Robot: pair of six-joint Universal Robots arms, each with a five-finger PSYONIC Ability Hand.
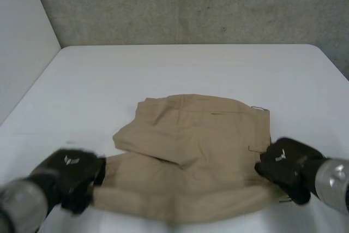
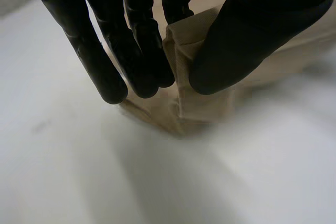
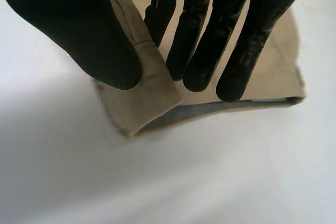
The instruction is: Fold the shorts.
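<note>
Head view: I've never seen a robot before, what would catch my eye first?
The tan shorts, partly folded on the white table close to the robot, stand out first. Then the black hands: the left hand pinches the shorts' leg end, the right hand their waistband corner.

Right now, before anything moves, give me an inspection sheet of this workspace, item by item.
Surface: white table, with the shorts lying on it.
Job's things: tan shorts, rumpled, one layer lapped over another, toward the table's near edge.
Clutter: nothing seen.
Hands: left hand pinches the shorts' left end between thumb and fingers; right hand pinches the waistband at the right end.
Cables: nothing seen.
Surroundings: grey concrete wall behind the table.
</note>
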